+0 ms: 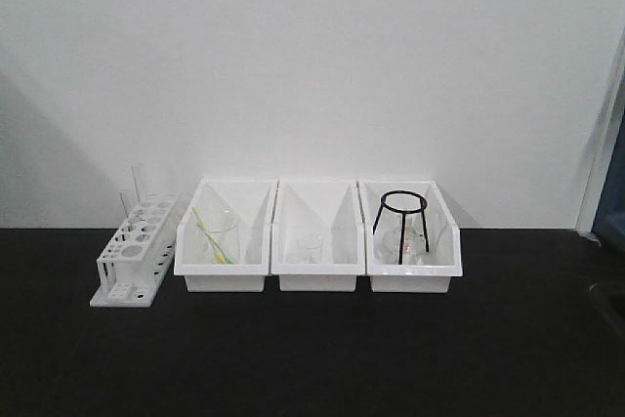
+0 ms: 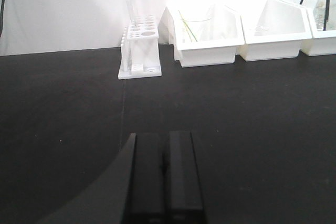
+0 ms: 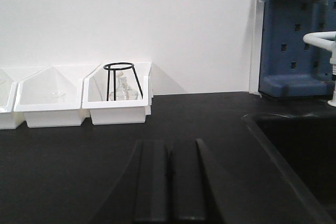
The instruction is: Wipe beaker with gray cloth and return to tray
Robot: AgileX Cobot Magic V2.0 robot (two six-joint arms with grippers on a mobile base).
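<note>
Three white trays stand in a row at the back of the black bench. The left tray (image 1: 223,275) holds a glass beaker (image 1: 217,236) with yellow-green rods in it. The middle tray (image 1: 317,275) holds a smaller glass beaker (image 1: 311,246). No gray cloth shows in any view. My left gripper (image 2: 166,136) is shut and empty, low over the bench, well in front of the left tray (image 2: 207,51). My right gripper (image 3: 169,142) is shut and empty, in front and to the right of the trays. Neither gripper shows in the front view.
A white test tube rack (image 1: 132,263) with tubes stands left of the trays. The right tray (image 1: 410,275) holds a black tripod stand (image 1: 400,222) and a glass flask. A sink basin (image 3: 299,150), a white faucet (image 3: 323,38) and a blue pegboard (image 3: 296,35) lie to the right.
</note>
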